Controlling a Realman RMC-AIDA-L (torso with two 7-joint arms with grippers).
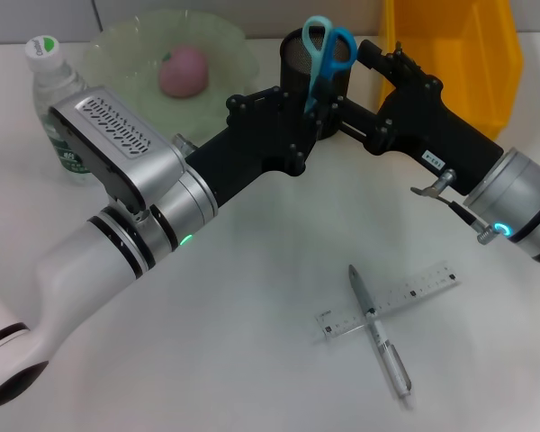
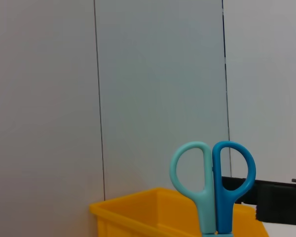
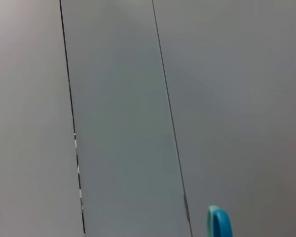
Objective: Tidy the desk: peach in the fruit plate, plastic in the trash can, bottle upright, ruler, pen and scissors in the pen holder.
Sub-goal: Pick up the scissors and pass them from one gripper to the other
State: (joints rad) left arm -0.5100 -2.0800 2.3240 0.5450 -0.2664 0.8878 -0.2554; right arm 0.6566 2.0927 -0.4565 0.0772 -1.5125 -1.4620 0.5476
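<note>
Tools (image 1: 317, 121) flank scissors (image 1: 328, 56) — upright, handles up.

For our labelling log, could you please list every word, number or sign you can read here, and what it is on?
Nothing reads clearly.
bottle: printed label and a white mark on its green cap, both too small to read.
ruler: scale ticks and numerals, too blurred to read.
right arm: small white sticker, illegible.
pen, scissors, pen holder: no text visible.
</note>
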